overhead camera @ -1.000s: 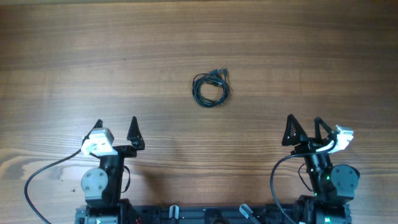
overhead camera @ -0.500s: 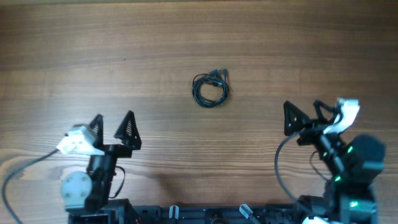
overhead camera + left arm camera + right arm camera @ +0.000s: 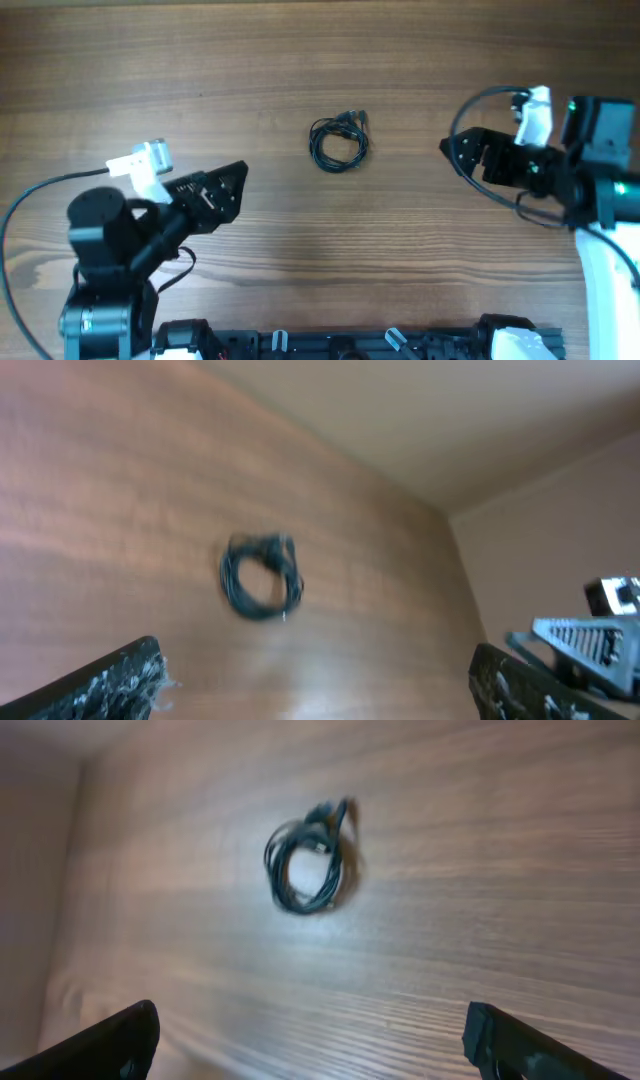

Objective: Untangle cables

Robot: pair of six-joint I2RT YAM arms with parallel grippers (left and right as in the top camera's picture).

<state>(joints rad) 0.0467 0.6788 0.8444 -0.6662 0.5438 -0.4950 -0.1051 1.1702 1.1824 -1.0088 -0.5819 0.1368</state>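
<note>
The cables [image 3: 339, 145] lie as one small black coil on the wooden bench [image 3: 300, 60], about midway left to right. What looks like a plug end pokes out at the coil's far right edge, though the blur in the wrist views leaves that unsure. The left tool [image 3: 232, 178] hangs to the left and slightly nearer, fingers spread wide, grasping nothing. The right tool [image 3: 452, 152] hangs to the coil's right, likewise released. Both are well apart from it.

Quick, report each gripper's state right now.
Left gripper: open, holding nothing.
Right gripper: open, holding nothing.
The cables lie apart from both.
</note>
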